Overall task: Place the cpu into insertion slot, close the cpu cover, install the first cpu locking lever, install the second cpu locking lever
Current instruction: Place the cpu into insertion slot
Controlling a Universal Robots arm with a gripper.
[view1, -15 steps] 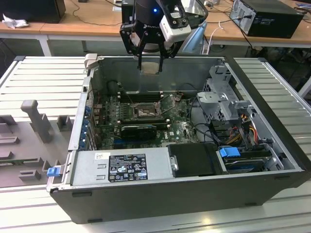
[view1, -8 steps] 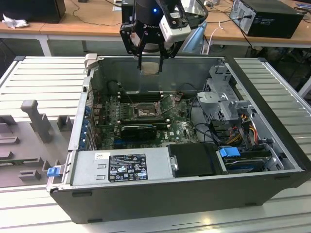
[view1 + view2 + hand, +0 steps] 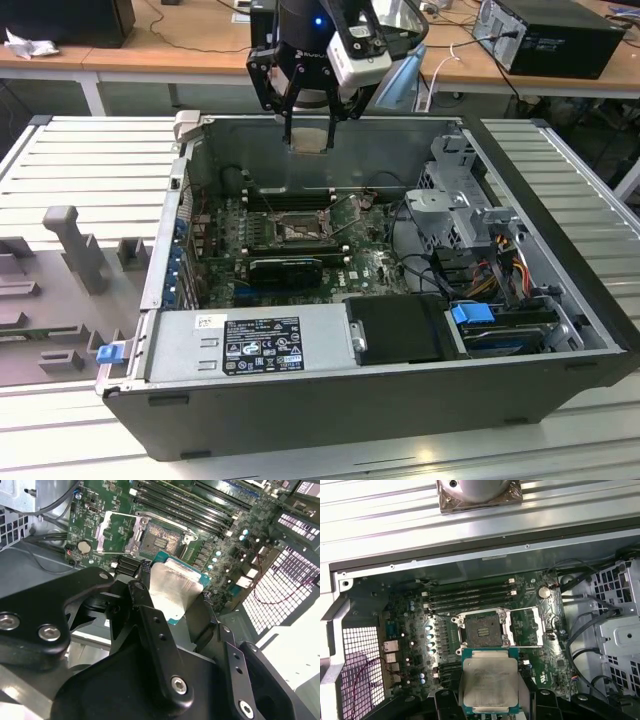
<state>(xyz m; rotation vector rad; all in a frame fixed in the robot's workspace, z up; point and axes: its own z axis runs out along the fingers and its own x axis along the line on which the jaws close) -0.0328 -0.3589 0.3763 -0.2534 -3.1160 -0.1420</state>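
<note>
Ext. view: my gripper (image 3: 309,128) hangs over the back wall of the open pc case (image 3: 560,200), fingers clamped on the cpu (image 3: 309,141), which hangs pale betw. them. The chip is up in the air, well apart from the board. The insertion slot (image 3: 297,232) sits lower down on the green motherboard (image 3: 370,262), beyond the long black graphics card (image 3: 285,268) as this view looks.

2nd wrist view: the cpu (image 3: 172,590) is pinched by its edges, silvery top facing the cam, green rim showing round it. One finger (image 3: 150,622) runs along one side of it, the other along the opposite side. Past the chip I see the slot (image 3: 161,542), bare, pale grid centre exposed. The cpu cover (image 3: 116,532) lies flipped open beside it, window over bare board. Memory slots (image 3: 200,505) run along the slot's other side.

1st wrist view: the chip (image 3: 490,682) is square to the cam and the socket (image 3: 481,628) lies just beyond it, roughly in line and edges approx. parallel. The cover (image 3: 526,627) is swung out flat next to the socket.

Step in hand, as I judge it: step 1, carrying the cpu to the slot; nothing seated yet. With the cover open, closing it and both levers are undone. The seating will prob. call for centring over the socket, keeping the chip level, matching its corners and notches to the frame, and a slow, light descent, since a tilted or offset drop could damage the contact grid
</note>
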